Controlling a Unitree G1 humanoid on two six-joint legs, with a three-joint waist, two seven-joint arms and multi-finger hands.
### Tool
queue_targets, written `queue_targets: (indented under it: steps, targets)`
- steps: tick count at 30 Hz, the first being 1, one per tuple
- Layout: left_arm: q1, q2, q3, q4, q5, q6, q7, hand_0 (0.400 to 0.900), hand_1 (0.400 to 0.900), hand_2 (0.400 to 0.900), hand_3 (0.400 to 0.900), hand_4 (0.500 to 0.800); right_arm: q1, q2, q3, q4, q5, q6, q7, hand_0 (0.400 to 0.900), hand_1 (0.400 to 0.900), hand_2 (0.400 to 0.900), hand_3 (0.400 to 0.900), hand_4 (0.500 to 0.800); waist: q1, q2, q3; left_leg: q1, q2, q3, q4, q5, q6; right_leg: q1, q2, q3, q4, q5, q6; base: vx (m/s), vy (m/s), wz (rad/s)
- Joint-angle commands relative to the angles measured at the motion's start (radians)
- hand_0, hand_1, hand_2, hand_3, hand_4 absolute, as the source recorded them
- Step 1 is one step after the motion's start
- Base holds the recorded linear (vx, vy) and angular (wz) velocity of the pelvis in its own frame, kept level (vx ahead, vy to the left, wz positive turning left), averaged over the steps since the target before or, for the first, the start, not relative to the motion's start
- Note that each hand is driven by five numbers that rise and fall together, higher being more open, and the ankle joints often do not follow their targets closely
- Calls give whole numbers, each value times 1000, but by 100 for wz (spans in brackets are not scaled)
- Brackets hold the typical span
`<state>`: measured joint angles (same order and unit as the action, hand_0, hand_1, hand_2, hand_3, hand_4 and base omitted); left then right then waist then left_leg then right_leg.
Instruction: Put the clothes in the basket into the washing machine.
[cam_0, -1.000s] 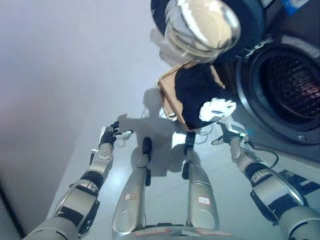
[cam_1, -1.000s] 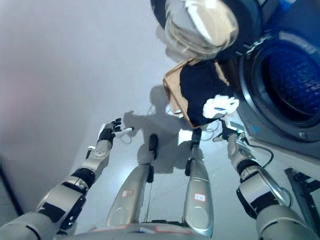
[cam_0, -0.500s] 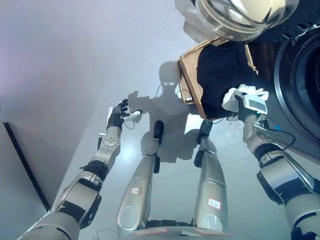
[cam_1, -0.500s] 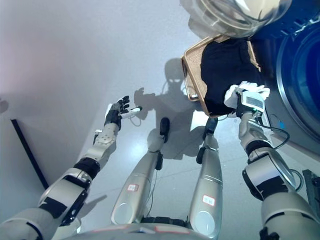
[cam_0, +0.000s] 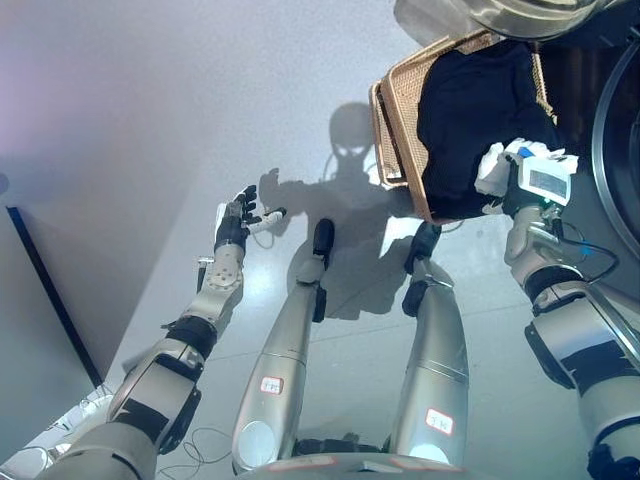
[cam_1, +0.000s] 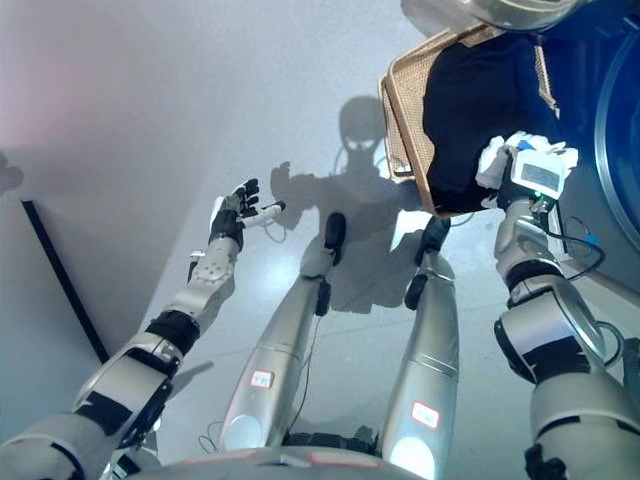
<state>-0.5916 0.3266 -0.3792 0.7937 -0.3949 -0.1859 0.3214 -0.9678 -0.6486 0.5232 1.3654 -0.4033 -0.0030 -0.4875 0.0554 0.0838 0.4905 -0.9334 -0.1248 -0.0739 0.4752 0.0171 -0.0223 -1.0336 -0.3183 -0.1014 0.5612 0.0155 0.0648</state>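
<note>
Now the right robot hand reaches into the basket, grip unclear; left robot hand open.

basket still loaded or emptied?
Loaded. Dark clothes fill the wicker basket, with a white piece at the near edge where the right robot hand reaches in.

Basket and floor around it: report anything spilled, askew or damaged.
Nothing stands out. The wicker basket sits on the floor by the washing machine, with the dark clothes heaped inside it and a white piece by the right hand. The left hand hangs over bare floor.
</note>
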Motion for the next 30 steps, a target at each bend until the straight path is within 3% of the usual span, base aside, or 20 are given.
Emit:
queue_targets:
  steps: [1, 2, 3, 4, 5, 21, 30]
  targets:
    - [80, 39, 31, -62, -32, -54, 38, 900, 900, 900, 900, 800, 14, -106, 19, 35, 30, 33, -45, 900, 900, 900, 900, 800, -5, 43, -57, -61, 46, -35, 130, -122, -60, -20, -29, 76, 120, -30, 81, 5, -10, 6]
    - [85, 40, 30, -78, -29, -54, 40, 900, 900, 900, 900, 800, 17, -109, 16, 37, 33, 33, -42, 900, 900, 900, 900, 800, -4, 46, -58, -72, 47, -36, 141, -126, -60, -33, -31, 79, 137, -38, 79, 17, -3, 5]
    - [88, 40, 29, -83, -28, -55, 39, 900, 900, 900, 900, 800, 16, -112, 14, 42, 36, 34, -36, 639, 639, 639, 639, 644, -1, 48, -60, -78, 46, -36, 149, -129, -59, -41, -34, 77, 150, -45, 78, 20, -4, 4]
    - [96, 40, 31, -81, -28, -54, 38, 900, 900, 900, 900, 800, 14, -113, 16, 44, 37, 34, -33, 639, 639, 639, 639, 644, -1, 48, -61, -82, 49, -35, 155, -132, -61, -46, -33, 81, 158, -49, 76, 0, 0, 0]
    - [103, 41, 32, -83, -30, -54, 39, 900, 900, 900, 900, 800, 12, -113, 17, 43, 39, 33, -30, 400, 400, 400, 400, 500, -1, 47, -62, -88, 51, -33, 164, -135, -60, -51, -32, 81, 166, -52, 75, 0, 0, 0]
    - [117, 33, 38, -69, -16, -56, 48, 900, 900, 900, 900, 800, 32, -88, -29, 41, 108, 17, -25, 400, 400, 400, 400, 500, 0, 34, -90, -75, 51, -30, 149, -133, -57, -43, -23, 72, 155, -59, 73, 2, -1, 0]
    - [97, 22, 73, 42, -15, -55, 53, 900, 900, 900, 900, 800, 71, -36, -112, -17, 277, -36, 12, 400, 400, 400, 400, 500, -15, -4, -112, 78, 62, -30, 16, -100, -56, 125, -4, 35, 5, -13, 85, 58, -27, -5]
